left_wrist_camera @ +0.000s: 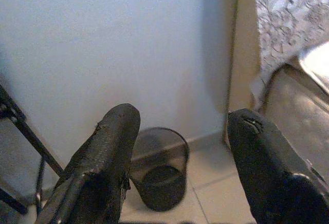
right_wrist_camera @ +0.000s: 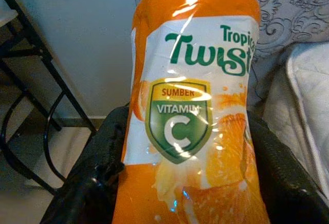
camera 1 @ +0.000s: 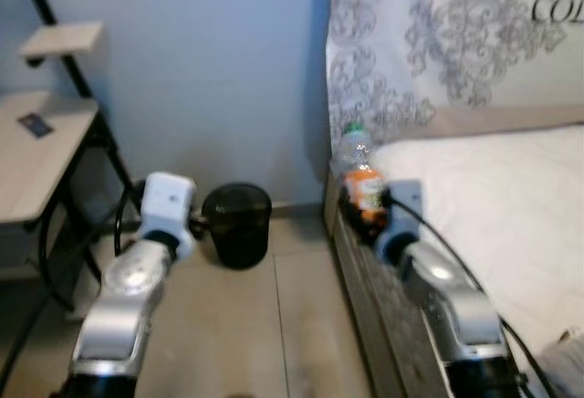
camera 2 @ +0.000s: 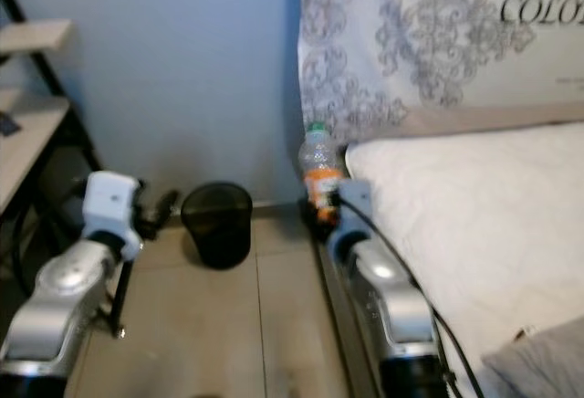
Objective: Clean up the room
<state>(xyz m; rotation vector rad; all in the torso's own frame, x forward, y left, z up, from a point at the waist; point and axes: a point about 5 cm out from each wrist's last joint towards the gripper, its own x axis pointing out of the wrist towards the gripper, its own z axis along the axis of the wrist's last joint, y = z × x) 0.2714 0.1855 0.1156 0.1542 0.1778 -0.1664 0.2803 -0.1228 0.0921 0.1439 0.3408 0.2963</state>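
My right gripper (camera 1: pixel 368 208) is shut on an orange drink bottle (camera 1: pixel 362 179) with a green cap, held upright beside the bed's edge. In the right wrist view the bottle (right_wrist_camera: pixel 193 106) stands between the two black fingers (right_wrist_camera: pixel 82 193), its orange and white label facing the camera. A black mesh waste bin (camera 1: pixel 238 223) stands on the floor against the blue wall, left of the bottle. My left gripper (camera 1: pixel 205 222) hovers just left of the bin; in the left wrist view its fingers (left_wrist_camera: pixel 105 162) are spread wide open, with the bin (left_wrist_camera: pixel 160 167) seen between them.
The bed (camera 1: pixel 511 206) with a white sheet and patterned pillow (camera 1: pixel 447 42) takes up the right side. A light wooden desk (camera 1: pixel 41 156) on black metal legs stands at the left. Tiled floor (camera 1: pixel 265 325) lies between them.
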